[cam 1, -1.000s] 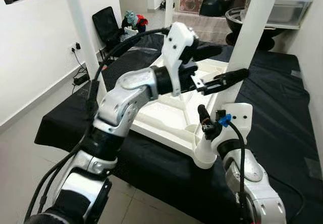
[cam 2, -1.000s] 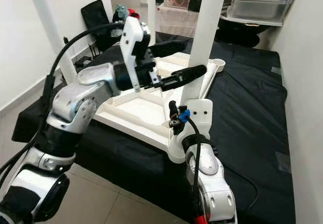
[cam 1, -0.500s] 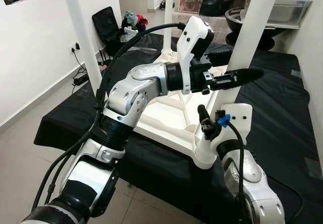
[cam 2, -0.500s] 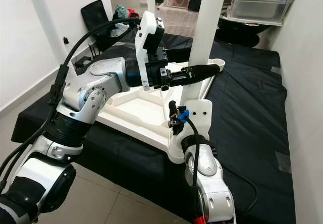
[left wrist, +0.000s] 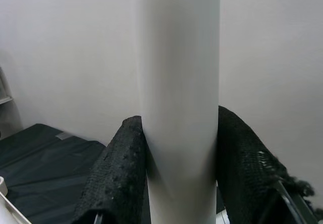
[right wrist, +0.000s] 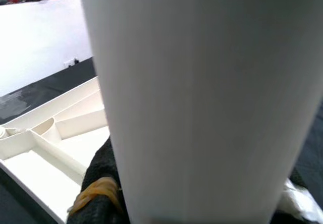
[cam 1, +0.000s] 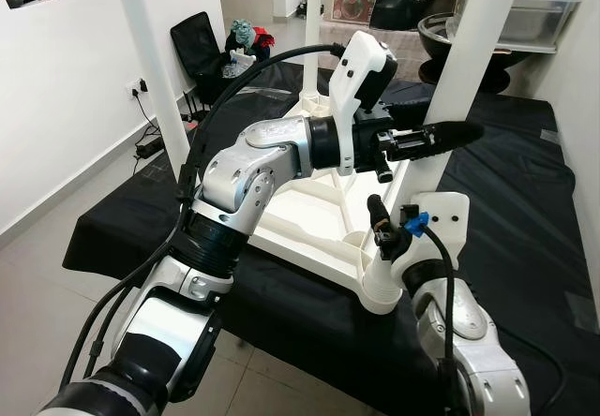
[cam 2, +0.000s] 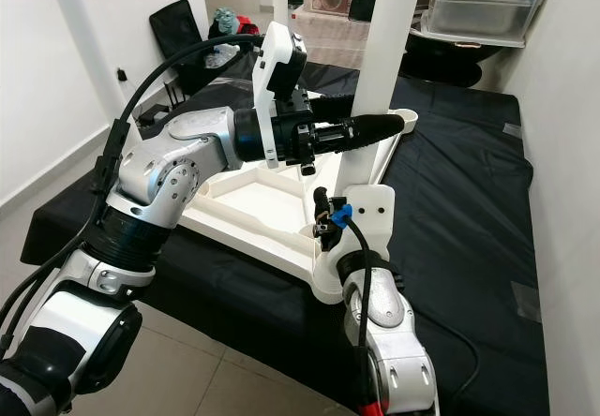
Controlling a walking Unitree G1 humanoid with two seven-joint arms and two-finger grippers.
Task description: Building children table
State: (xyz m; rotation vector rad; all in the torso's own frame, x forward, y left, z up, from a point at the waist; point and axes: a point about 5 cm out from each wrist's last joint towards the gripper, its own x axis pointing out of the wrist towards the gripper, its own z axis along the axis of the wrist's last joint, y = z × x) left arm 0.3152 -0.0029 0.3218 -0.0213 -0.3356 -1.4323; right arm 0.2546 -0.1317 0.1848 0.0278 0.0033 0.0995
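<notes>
since earlier, left gripper [cam 1: 441,137] closes onto the table leg [cam 1: 473,51] at upper right, right gripper [right wrist: 151,204] clasping it lower; both should grip squarely.

White table leg [right wrist: 212,98], very close, smooth round column running top to bottom. Black finger [right wrist: 101,188] of right gripper against its side, low down, with a yellow-orange band [right wrist: 96,191] on it. Edge of something black at the opposite lower corner, a scrap of white [right wrist: 298,193] above it; too little to tell what. Beyond: upturned white tabletop [right wrist: 55,133], ribs dividing its underside into compartments, curved rib near one corner. Black cloth [right wrist: 45,90] under it, white wall [right wrist: 40,37] behind
</notes>
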